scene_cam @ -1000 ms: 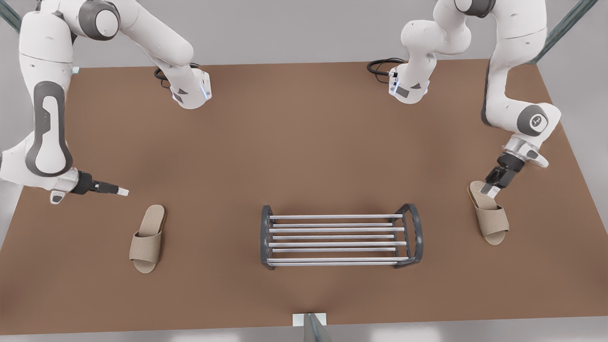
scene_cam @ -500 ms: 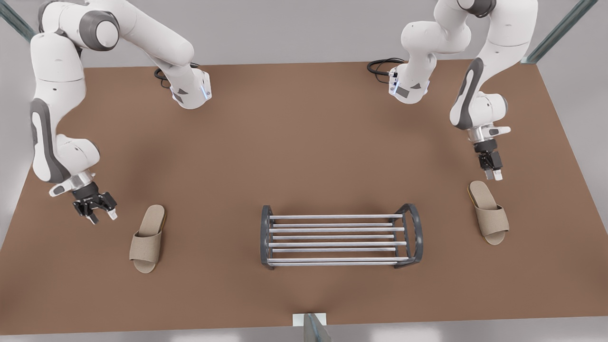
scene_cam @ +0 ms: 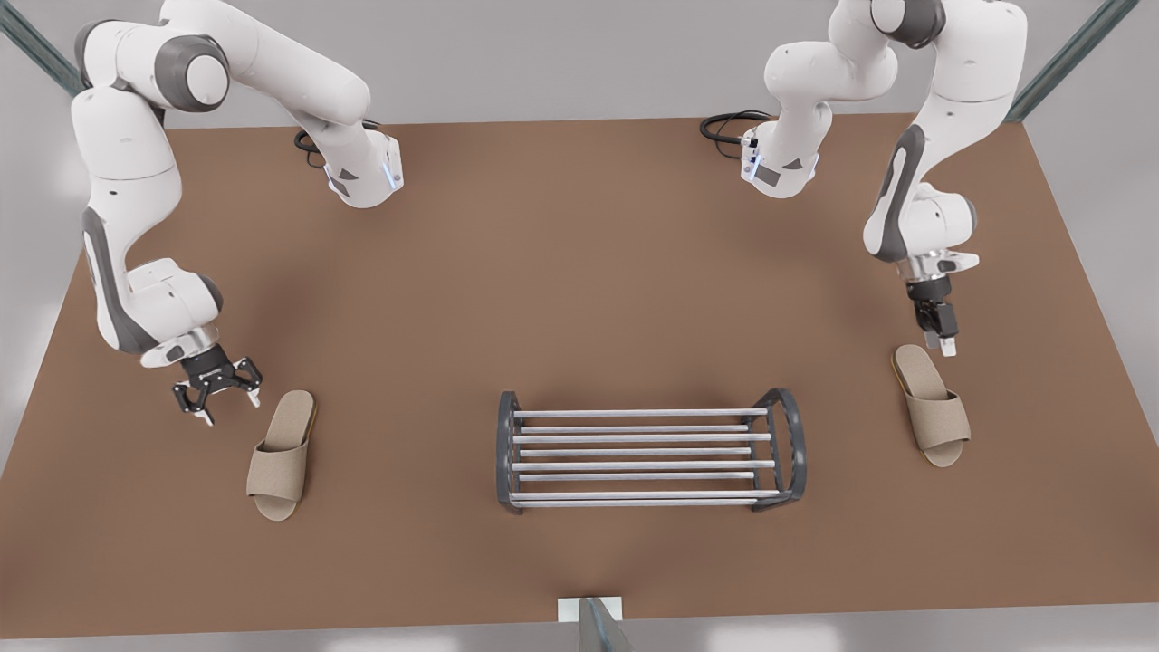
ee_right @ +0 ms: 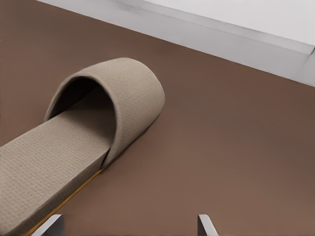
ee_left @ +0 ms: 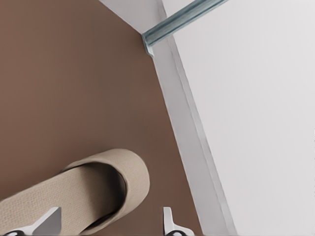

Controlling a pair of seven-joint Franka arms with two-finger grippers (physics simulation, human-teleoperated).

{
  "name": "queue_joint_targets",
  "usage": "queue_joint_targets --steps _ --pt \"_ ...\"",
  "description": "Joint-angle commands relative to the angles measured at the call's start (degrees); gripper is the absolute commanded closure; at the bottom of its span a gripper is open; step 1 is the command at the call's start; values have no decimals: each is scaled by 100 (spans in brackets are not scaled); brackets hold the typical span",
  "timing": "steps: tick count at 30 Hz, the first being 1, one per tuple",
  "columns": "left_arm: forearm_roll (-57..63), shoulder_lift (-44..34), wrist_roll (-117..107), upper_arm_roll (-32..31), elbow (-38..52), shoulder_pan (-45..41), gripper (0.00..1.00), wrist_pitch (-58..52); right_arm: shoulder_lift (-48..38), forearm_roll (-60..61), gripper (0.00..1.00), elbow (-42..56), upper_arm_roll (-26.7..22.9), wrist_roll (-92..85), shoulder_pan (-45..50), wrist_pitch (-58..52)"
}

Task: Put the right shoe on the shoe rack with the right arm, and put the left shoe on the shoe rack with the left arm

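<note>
Left claw: my left claw (scene_cam: 231, 407) hangs low over the bench (scene_cam: 579, 272) at the front view's left, fingers spread wide and holding nothing. It sits just beside the heel end of the left shoe (scene_cam: 281, 453), on the side away from the rack (scene_cam: 638, 453).

Left wrist view: I see the left claw (ee_left: 108, 221) with its two fingertips well apart. The left shoe (ee_left: 74, 191) lies partly between them, toe strap pointing away, with a bench corner and a metal strut (ee_left: 187, 19) beyond.

Right claw: my right claw (scene_cam: 946, 349) points down at the front view's right, just above and behind the heel of the right shoe (scene_cam: 933, 417), apart from it.

Right wrist view: the right claw (ee_right: 128, 226) is wide open and empty. The right shoe (ee_right: 74, 142) lies flat ahead of one fingertip, the open mouth of its strap facing the camera.

Shoes: both tan slippers rest flat on the bench, one on each side of the rack and well apart from it, toes toward the near edge.

Rack: it stands empty at the middle of the bench, silver bars running side to side between dark curved ends.
</note>
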Motion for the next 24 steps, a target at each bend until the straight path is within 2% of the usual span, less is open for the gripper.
queue_joint_targets --steps 1,4,15,24 --pt "-1233 77 -1671 -69 132 35 0 198 -10 200 0 -10 0 -3804 15 10" --pt "-1233 394 -1680 -122 396 123 0 198 -133 639 0 -265 26 -3603 15 -17" --pt "-1215 1211 -2058 -579 1151 527 0 198 -177 666 0 -406 97 -1115 -117 -386" --pt "-1206 1624 -2128 -702 1723 676 0 198 -19 683 0 -81 105 -570 41 -500"
